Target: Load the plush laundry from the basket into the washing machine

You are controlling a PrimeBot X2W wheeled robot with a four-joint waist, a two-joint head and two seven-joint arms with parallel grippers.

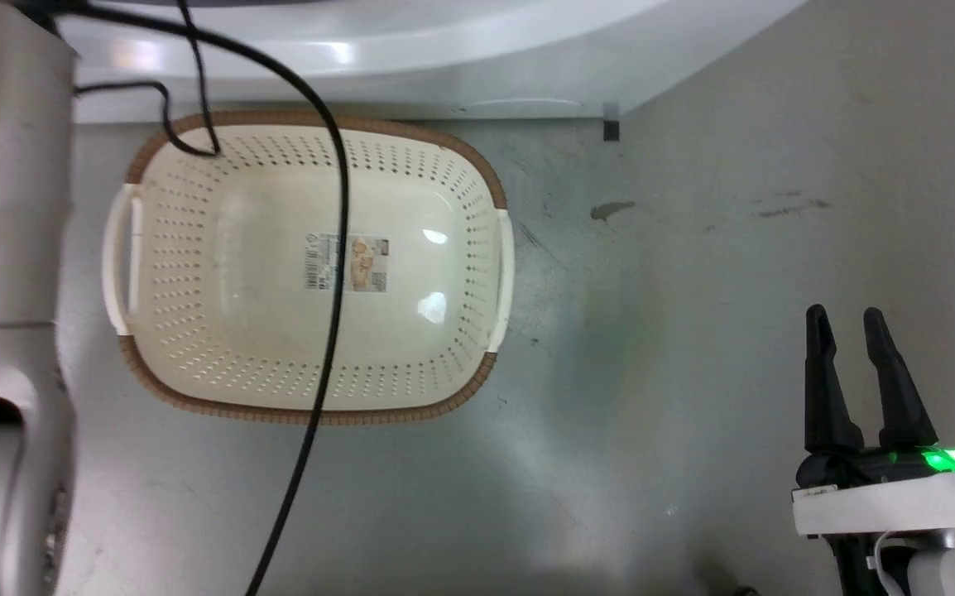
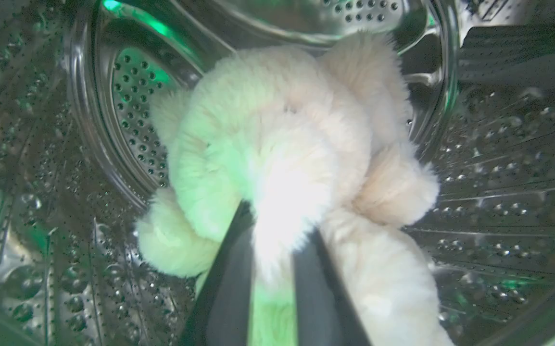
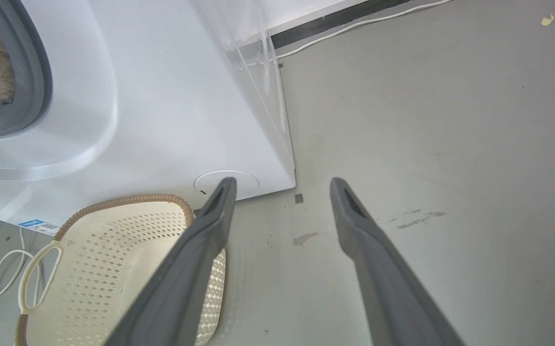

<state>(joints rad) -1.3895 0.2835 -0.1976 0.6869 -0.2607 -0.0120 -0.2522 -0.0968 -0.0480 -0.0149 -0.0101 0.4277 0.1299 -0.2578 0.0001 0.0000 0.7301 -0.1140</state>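
We have the plush laundry [image 2: 287, 158] inside the drum [image 2: 498, 168] of the washing machine [image 3: 162, 120]. Our left gripper [image 2: 280, 221] pinches a tuft of its fur, the two dark fingers drawn in to a narrow gap. In the right wrist view a tan patch of fur shows behind the grey door ring [image 3: 42, 72]. The basket [image 1: 254, 273] stands on the grey floor [image 1: 693, 331] just before the washer, a black cable [image 1: 342, 232] hanging across its label [image 1: 366, 265]. Our right gripper [image 1: 846, 319] hangs over the floor, apart from the basket, fingers spread and holding nothing.
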